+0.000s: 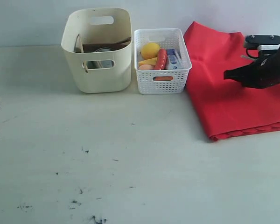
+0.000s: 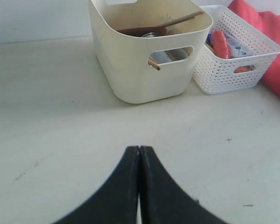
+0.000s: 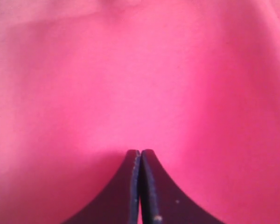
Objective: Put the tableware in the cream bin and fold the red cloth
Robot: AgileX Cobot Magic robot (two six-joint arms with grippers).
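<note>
The cream bin [image 1: 98, 70] stands at the back of the pale surface [image 1: 130, 163]. Just beside it on its right is a white lattice basket [image 1: 162, 74]. Inside the bin, a round brown wooden plate [image 1: 105, 46] leans against the wall, and the rim of a steel cup [image 2: 150, 35] shows below it. The tip of a light wooden chopstick [image 2: 154, 64] pokes out through the bin's oval handle hole. The other tableware cannot be made out.

The basket holds a lemon [image 1: 150, 50], a sausage [image 1: 162, 59], a milk carton [image 1: 173, 58] and an egg [image 1: 146, 66].

The red cloth [image 1: 224, 93] lies folded on the surface, just to the right of the basket. Its scalloped edge [image 1: 256, 129] runs along the near side.

The left claw [image 2: 139, 150] is pressed narrow, its fingers meeting with nothing between them. It sits high over bare surface, well apart from the bin and pointing toward it.

The right claw [image 3: 140, 152] is likewise closed tight and empty. It is over the middle of the red cloth, with fabric filling its wrist view. Whether its tips touch the cloth cannot be told.
</note>
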